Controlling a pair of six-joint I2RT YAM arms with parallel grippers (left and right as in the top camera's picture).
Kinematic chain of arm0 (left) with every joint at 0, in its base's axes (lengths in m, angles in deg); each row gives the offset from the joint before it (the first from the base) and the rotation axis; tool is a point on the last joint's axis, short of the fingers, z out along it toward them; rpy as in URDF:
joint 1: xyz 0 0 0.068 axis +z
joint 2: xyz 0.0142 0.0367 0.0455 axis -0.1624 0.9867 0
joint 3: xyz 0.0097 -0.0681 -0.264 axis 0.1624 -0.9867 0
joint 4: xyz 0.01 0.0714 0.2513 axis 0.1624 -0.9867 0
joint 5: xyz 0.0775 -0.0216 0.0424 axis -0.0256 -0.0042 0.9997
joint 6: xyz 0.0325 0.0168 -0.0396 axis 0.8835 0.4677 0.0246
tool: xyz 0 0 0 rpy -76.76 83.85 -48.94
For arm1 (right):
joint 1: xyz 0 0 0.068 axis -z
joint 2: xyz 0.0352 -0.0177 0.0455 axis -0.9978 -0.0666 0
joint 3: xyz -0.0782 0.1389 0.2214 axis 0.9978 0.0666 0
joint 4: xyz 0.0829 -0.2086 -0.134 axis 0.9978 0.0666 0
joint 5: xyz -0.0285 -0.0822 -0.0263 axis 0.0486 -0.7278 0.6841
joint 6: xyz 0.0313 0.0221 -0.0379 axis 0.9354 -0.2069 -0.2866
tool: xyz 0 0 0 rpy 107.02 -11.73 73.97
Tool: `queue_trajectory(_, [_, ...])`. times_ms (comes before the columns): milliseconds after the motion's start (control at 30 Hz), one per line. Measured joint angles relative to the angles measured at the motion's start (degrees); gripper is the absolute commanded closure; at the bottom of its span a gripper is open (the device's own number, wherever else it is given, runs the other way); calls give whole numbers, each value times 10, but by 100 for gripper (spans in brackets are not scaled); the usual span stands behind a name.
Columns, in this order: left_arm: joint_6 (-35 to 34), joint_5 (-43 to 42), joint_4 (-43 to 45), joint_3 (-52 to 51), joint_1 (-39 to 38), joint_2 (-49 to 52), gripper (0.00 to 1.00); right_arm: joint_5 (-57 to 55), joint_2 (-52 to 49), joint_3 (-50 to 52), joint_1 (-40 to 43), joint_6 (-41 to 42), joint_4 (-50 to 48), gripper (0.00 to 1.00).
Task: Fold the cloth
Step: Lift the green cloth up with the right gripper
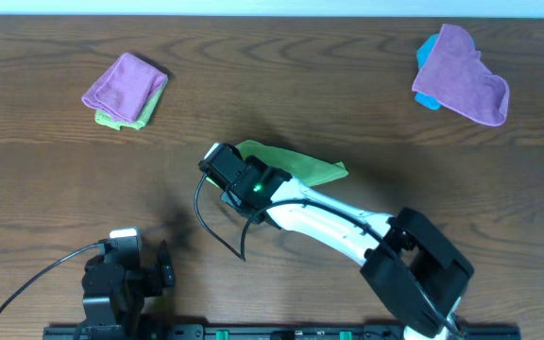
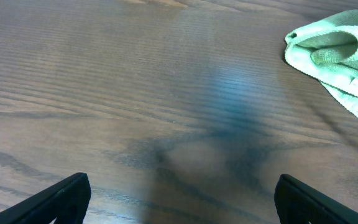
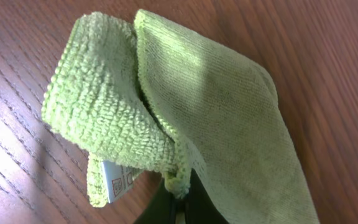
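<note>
The lime-green cloth (image 1: 296, 166) lies bunched at the table's middle, partly under my right arm. In the right wrist view the cloth (image 3: 216, 106) is doubled over in a loose roll, and its white tag (image 3: 117, 182) hangs at the lower left. My right gripper (image 3: 180, 198) is shut on the cloth, pinching a corner of its hem; from overhead this gripper (image 1: 237, 164) sits at the cloth's left end. My left gripper (image 1: 149, 253) hangs open at the near left, well apart from the cloth. Its fingers (image 2: 64, 198) frame bare wood, with the cloth (image 2: 337, 53) far off at the upper right.
A purple cloth on a green one (image 1: 126, 88) lies at the far left. Another purple cloth over a small blue one (image 1: 461, 74) lies at the far right. A black cable (image 1: 217, 227) loops beside my right wrist.
</note>
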Motion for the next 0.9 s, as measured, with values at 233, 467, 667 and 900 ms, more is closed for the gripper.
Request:
queue_trajectory(233, [0, 0, 0, 0, 0, 0, 5, -18, 1, 0, 10, -1, -8, 99])
queue_trajectory(467, [0, 0, 0, 0, 0, 0, 4, -62, 47, -23, 12, -16, -9, 99])
queue_trajectory(667, [0, 0, 0, 0, 0, 0, 4, -88, 99, -40, 20, -25, -8, 99])
queue_trajectory(900, [0, 0, 2, -1, 0, 0, 5, -125, 99, -40, 34, -34, -5, 99])
